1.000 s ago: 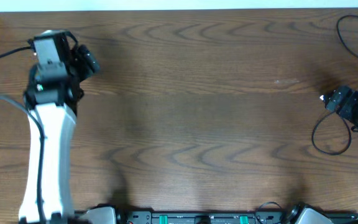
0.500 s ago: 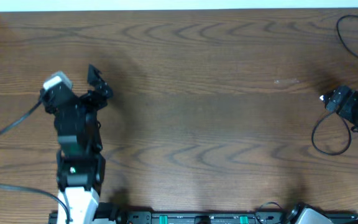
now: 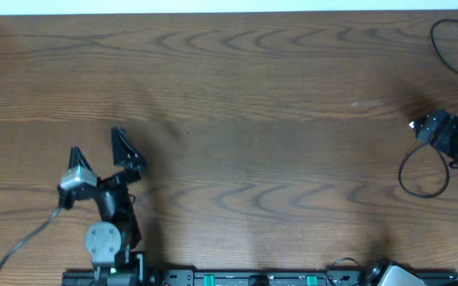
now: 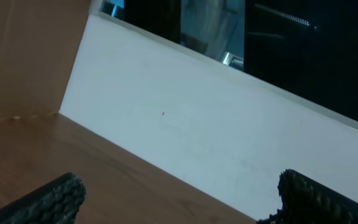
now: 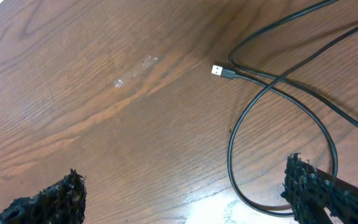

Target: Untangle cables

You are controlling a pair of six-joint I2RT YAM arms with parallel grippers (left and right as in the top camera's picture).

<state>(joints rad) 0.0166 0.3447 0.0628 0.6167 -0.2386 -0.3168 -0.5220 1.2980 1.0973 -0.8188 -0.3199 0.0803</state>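
The right gripper (image 5: 185, 200) hangs over the tabletop (image 3: 277, 159) with its jaws spread wide and nothing between them. Just ahead of it, closer to its right-hand finger (image 5: 319, 196) than to the other, a thin black cable (image 5: 230, 146) lies flat on the wood in a big loop. The gripper isn't touching it. A bit further out the cable crosses over itself, and past that crossing its small metal plug (image 5: 221, 71) points away to the left. Off to the front left of the gripper there's a pale smudge (image 5: 132, 71) on the wood.

The left gripper (image 3: 95, 143) is well apart from all that, on the other side of the tabletop. Its jaws are wide open too, and empty. It's tilted up, so ahead of it there's only bare wood and then a white wall (image 4: 185, 137). I can't see any cable near it.
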